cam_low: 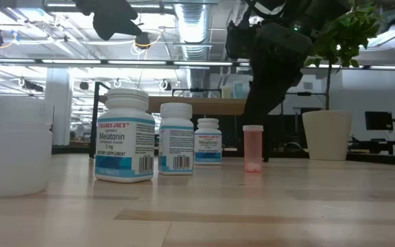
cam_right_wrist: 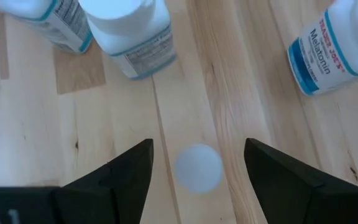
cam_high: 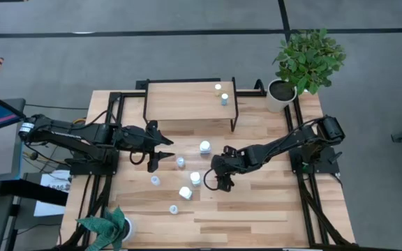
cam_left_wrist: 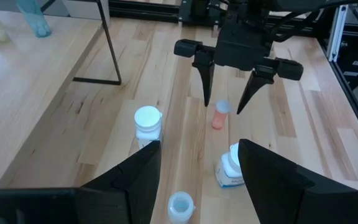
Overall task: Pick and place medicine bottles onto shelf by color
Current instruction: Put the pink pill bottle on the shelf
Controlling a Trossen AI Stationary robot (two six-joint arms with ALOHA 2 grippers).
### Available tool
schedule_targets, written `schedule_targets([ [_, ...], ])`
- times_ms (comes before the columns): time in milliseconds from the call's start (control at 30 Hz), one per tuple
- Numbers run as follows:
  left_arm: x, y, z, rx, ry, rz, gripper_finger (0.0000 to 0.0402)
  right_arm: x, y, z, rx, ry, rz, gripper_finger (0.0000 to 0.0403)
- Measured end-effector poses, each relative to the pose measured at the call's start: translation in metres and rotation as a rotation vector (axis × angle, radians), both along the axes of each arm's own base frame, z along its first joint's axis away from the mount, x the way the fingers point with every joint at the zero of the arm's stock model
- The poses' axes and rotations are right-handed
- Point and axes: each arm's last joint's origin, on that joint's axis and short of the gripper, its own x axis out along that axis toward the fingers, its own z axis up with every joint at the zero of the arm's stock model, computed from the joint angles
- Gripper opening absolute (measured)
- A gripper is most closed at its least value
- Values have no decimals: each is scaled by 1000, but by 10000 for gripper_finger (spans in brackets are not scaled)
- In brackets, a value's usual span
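Right hand hangs over the middle of the counter, fingers spread wide and pointing down, gripping nothing. Directly beneath it stands a small reddish bottle with a pale cap; in the right wrist view the cap sits in the gap between the two fingers, touching neither. In the left wrist view the same fingers straddle the reddish bottle from above, tips about level with its cap.

Left hand is over the left-centre of the counter, also open and empty, aimed toward the bottle cluster. Past its fingers: an upright white bottle, a labelled white bottle standing upright, and a tiny pale-capped bottle nearest the hand.

From above, loose bottles are scattered between the two hands: one white-capped bottle nearer the shelf, others trailing toward the front edge.

Shelf, a light-wood board on thin black legs, sits at the back of the counter. Two small bottles already on it at its right end: a yellowish one and a bluish one, just beside each other.

Low view: plain white bottle at left, three labelled melatonin bottles in a receding row, reddish bottle to their right.

Potted plant at back right corner; a second one at front left.
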Motion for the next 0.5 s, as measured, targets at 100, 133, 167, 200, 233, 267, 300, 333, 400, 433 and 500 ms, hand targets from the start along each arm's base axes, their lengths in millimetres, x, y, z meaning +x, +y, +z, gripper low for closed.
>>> schedule_targets([
  [100,0,0,0,0,0,0,203,-1,0,-1,-2,8,0,276],
  [133,0,0,0,0,0,0,203,-1,0,-1,-2,8,0,276],
  [167,0,0,0,0,0,0,203,-1,0,-1,-3,8,0,276],
  [200,0,0,0,0,0,0,203,-1,0,-1,-3,8,0,276],
  [233,0,0,0,0,0,0,203,-1,0,-1,-3,8,0,276],
  [267,0,0,0,0,0,0,203,-1,0,-1,-4,9,0,276],
  [300,0,0,0,0,0,0,203,-1,0,-1,-4,10,0,276],
  [333,0,0,0,0,0,0,203,0,0,-4,-7,17,0,276],
  [400,0,0,0,-1,0,1,203,2,0,-12,-12,36,-1,276],
  [433,0,0,0,-1,0,0,203,1,0,-15,-17,58,-1,276],
  [500,0,0,0,-1,0,1,203,6,1,-22,-19,66,1,276],
])
